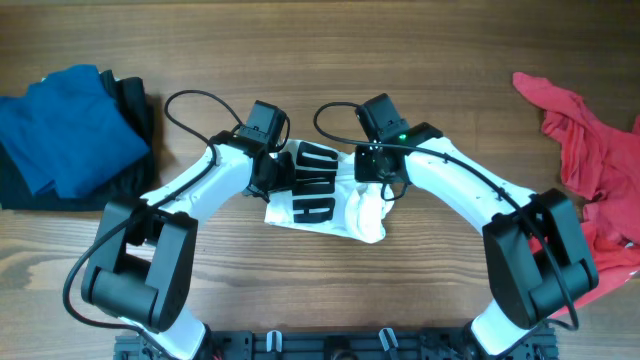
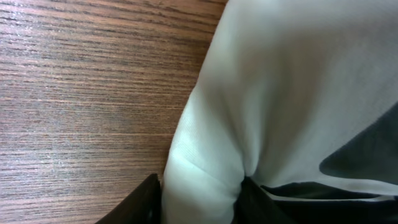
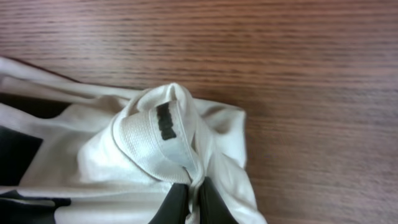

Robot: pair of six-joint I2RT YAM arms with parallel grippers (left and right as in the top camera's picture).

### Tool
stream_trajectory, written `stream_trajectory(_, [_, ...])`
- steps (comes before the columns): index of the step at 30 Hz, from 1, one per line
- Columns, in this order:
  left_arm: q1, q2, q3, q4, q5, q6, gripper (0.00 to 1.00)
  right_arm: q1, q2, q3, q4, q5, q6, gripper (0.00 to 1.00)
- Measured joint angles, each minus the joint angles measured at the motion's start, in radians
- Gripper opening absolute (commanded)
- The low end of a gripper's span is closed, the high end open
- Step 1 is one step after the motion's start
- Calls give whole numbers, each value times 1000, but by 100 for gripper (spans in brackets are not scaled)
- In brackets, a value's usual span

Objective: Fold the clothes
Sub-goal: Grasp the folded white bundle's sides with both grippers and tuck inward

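1. Closest to the lens in the left wrist view, the left gripper (image 2: pixel 199 194) is clamped on a rounded fold of the white T-shirt (image 2: pixel 292 81). Its two dark fingers (image 2: pixel 144 200) sit on either side of the cloth at the bottom edge of the frame.
2. Wooden table (image 1: pixel 320 50) fills the overhead view, with its grain running left to right.
3. White-and-black arms reach in from the bottom corners and meet at the middle: the left arm (image 1: pixel 190 185) and the right arm (image 1: pixel 460 185).
4. At the right edge, a red garment (image 1: pixel 600 150) lies crumpled, its lower part against the right arm's elbow.
5. At the upper left, a folded blue garment (image 1: pixel 65 125) rests on a black garment (image 1: pixel 140 110).
6. In the centre, the white T-shirt (image 1: pixel 365 215) lies bunched between both grippers. Its black print (image 1: pixel 315 185) faces up, and the left gripper (image 1: pixel 272 165) is at its left edge.
7. The right gripper (image 1: pixel 385 175) is pinched tight on the shirt's upper right part. In the right wrist view, this gripper (image 3: pixel 191 198) holds a raised ridge of cloth just below the ribbed collar (image 3: pixel 149 140).
8. A small dark tag (image 3: pixel 165 121) sits on that collar.
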Motion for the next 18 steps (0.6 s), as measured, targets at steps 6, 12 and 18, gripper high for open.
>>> stream_trajectory(6, [5,0,0,-6,8,-15,35,-11,-5,0,-53,57,65,24])
stream_trajectory(12, [19,-5,0,-58,3,-19,33,-46,-6,1,-81,90,53,27])
stream_trajectory(18, [24,-11,0,-111,-10,-19,39,-45,-85,8,-147,24,4,27])
